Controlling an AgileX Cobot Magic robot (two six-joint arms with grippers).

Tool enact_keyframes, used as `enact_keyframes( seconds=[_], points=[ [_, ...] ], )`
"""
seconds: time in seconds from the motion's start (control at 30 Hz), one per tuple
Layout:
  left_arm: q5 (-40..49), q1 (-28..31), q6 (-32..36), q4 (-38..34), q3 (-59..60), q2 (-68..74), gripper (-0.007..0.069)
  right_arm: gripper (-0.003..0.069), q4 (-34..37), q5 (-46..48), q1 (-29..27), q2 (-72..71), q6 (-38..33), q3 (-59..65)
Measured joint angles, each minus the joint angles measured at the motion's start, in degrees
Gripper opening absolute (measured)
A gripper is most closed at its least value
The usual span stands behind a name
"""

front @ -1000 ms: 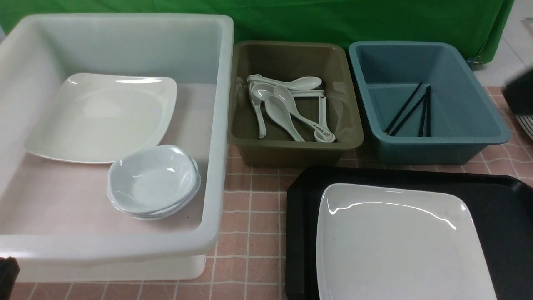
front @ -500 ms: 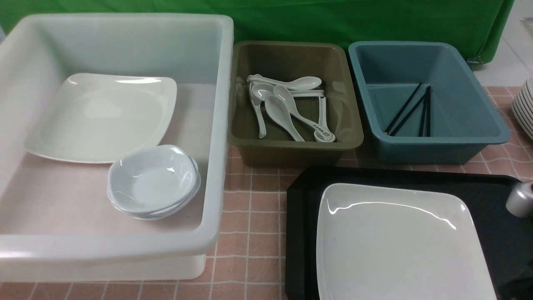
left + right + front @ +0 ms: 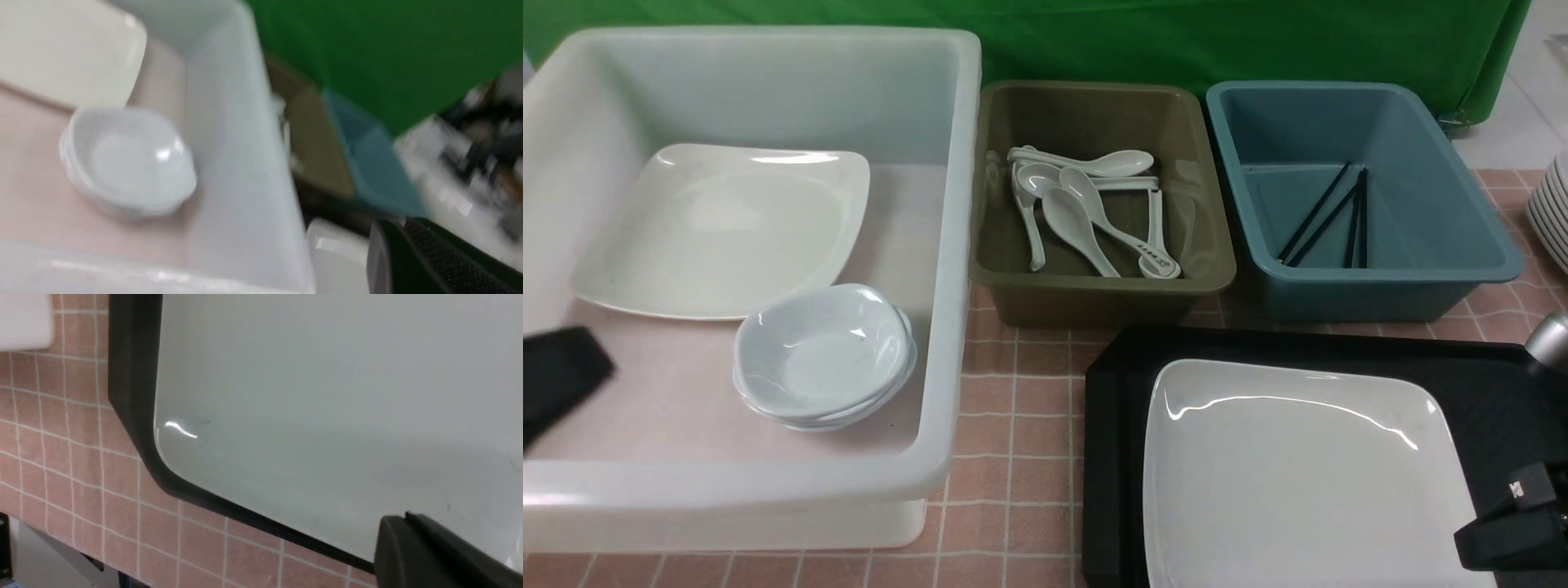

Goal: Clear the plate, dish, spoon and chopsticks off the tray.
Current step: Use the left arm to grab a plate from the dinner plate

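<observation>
While the plate (image 3: 1298, 474) is lying on the tray (image 3: 1111, 457) in the front view, the left gripper (image 3: 572, 371) is hovering over the white tub (image 3: 956, 245). Left wrist view: its jaws are pressing together, empty. Right wrist view: the right gripper (image 3: 408, 539) is hanging over the plate, jaws pressed together.

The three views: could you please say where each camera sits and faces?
Front view: between the arms, facing forward over the white tub, olive tub, blue tub and plate on the tray; left gripper and right gripper show at its edges.
Left wrist view: on the left arm, facing small dishes in the white tub; its shut gripper shows.
Right wrist view: on the right arm, facing down at the plate's corner; its shut gripper shows.
Shared: front and right wrist both show the plate.
</observation>
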Motion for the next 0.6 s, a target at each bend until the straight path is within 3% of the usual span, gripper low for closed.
enact_keyframes(
  seconds=[0.13, 0.27, 0.4, 0.43, 0.47, 0.6],
  points=[
    [16.62, 0.0, 18.34, -9.45, -9.37, 20.1, 0.002, 0.003, 0.12, 0.0, 0.0, 0.0, 0.0, 0.0],
    [21.93, -3.38, 28.76, -19.19, -13.24, 34.57, 0.002, 0.003, 0.12, 0.04, 0.0, 0.0, 0.11, 0.0],
    [17.9, -11.87, 28.63, -18.94, -14.52, 42.17, 0.002, 0.003, 0.12, 0.04, 0.0, 0.0, 0.11, 0.0],
    [14.8, -17.86, 25.36, -16.29, -15.32, 45.4, 0.0021, 0.003, 0.12, 0.04, 0.0, 0.0, 0.11, 0.0],
    [14.07, -18.51, 24.94, -15.36, -15.63, 46.18, 0.0022, 0.003, 0.12, 0.04, 0.0, 0.0, 0.11, 0.0],
    [10.82, -30.52, 14.42, -5.62, -20.51, 54.33, 0.0061, 0.0032, 0.12, 0.04, 0.0, 0.0, 0.11, 0.0]
  ],
)
